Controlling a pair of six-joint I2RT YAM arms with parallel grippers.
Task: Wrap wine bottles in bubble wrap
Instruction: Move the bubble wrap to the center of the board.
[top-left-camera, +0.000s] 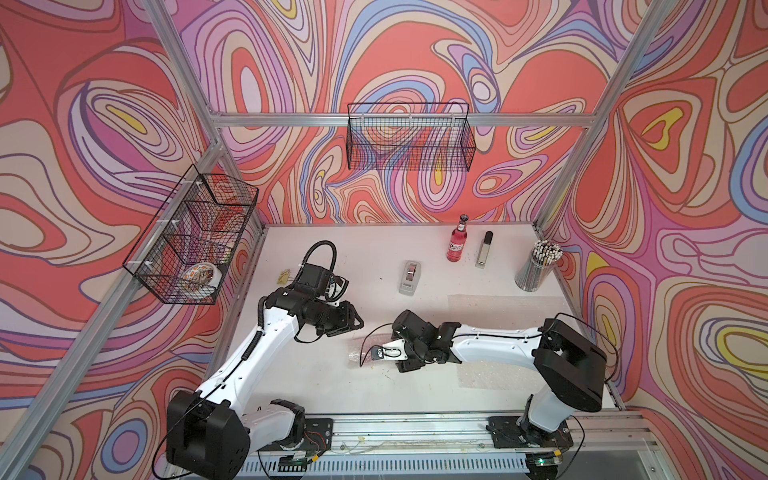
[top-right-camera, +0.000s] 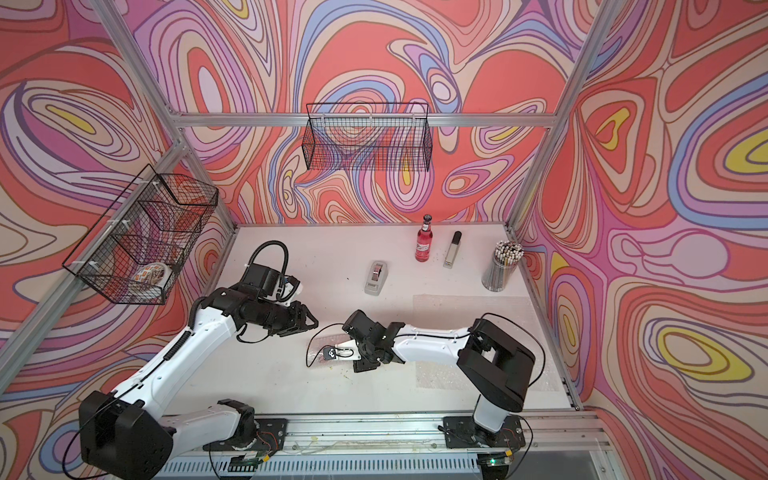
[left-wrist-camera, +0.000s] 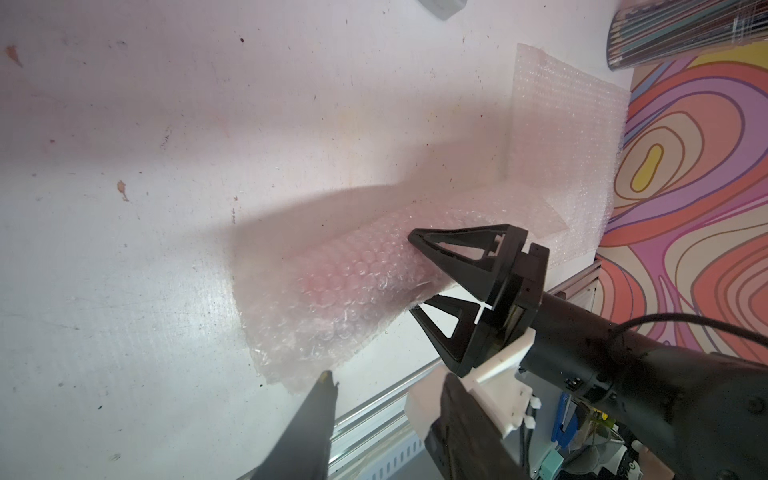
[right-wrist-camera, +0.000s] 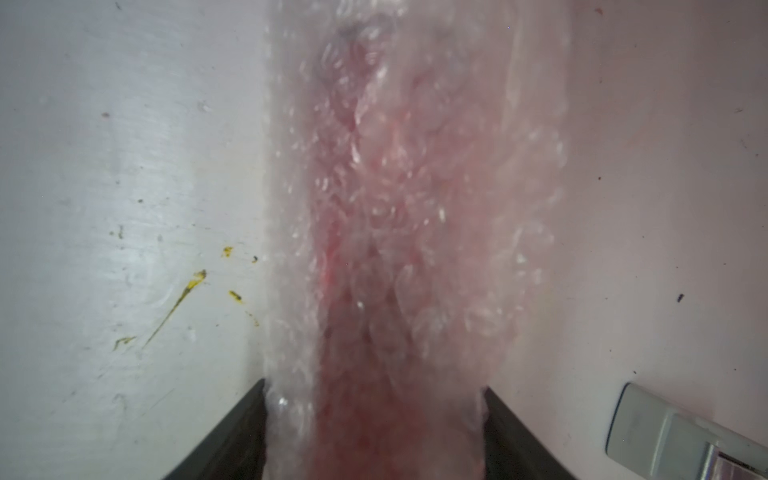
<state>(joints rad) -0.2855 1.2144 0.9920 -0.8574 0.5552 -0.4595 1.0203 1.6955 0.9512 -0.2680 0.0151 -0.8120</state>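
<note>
Low and angled steeply down, reaching inward with right gripper (left-wrist-camera: 411, 274), seemingly pinching clear bubble-wrapped pink bottle (left-wrist-camera: 332, 291); left gripper (top-right-camera: 312, 319) hovering opposite, spread

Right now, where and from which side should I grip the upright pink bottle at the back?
Probably the straight body of the bottle, at the label, coming level from the front. It stands upright, its neck is narrow, and the silver-and-black bar sits close beside it.
</note>
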